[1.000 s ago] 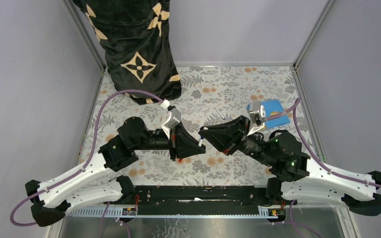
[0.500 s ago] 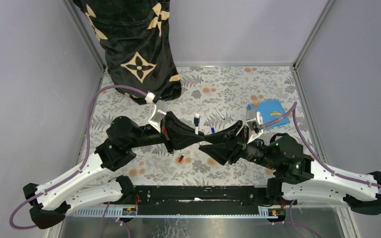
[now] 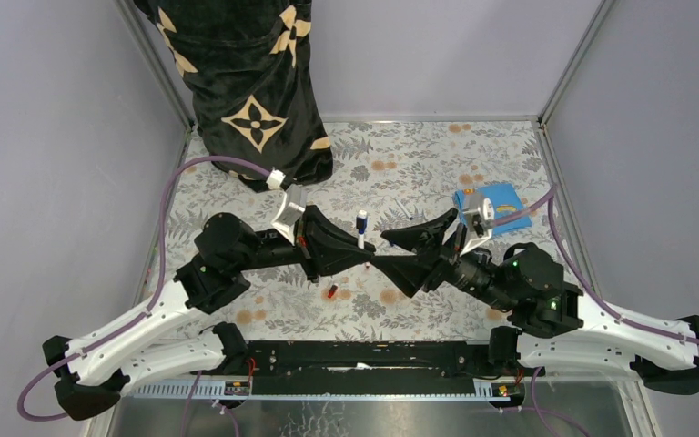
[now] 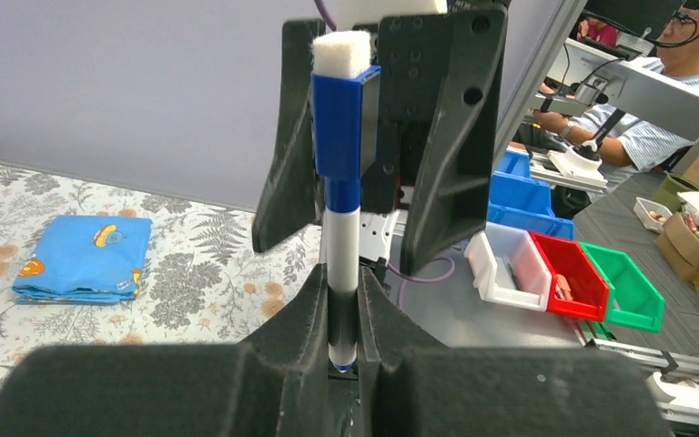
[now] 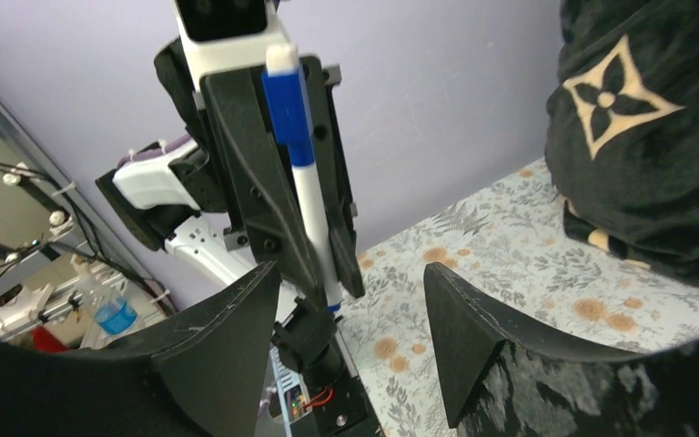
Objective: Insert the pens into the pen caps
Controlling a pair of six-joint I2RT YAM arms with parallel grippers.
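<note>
Flower-printed worktop (image 3: 437,155) fills the floor between grey walls, and both arms reach from the near edge toward its middle. Nearest to the bases, a small red piece (image 3: 331,291) lies on the print, just in front of the left arm. Whether it is a cap or the end of a pen, I cannot tell.

A little further in, the left gripper (image 3: 361,248) is clamped on the lower barrel of a pen (image 4: 343,246), which stands upright between its fingers. A blue cap (image 4: 337,127) with a white pad on its end sits on the top of this pen.

The right gripper (image 5: 350,273) faces the pen from the other side, with its fingers wide apart. In the left wrist view the two fingers stand one on each side of the cap. I cannot tell if either of them touches it.

Further back on the right, a folded blue cloth (image 3: 501,205) lies flat near the wall. At the far left corner, a black robe (image 3: 246,82) with beige flower signs comes down to the worktop.

Beyond the worktop, the left wrist view shows white, red and green bins (image 4: 582,282) and a person (image 4: 655,82) sitting at a desk.
</note>
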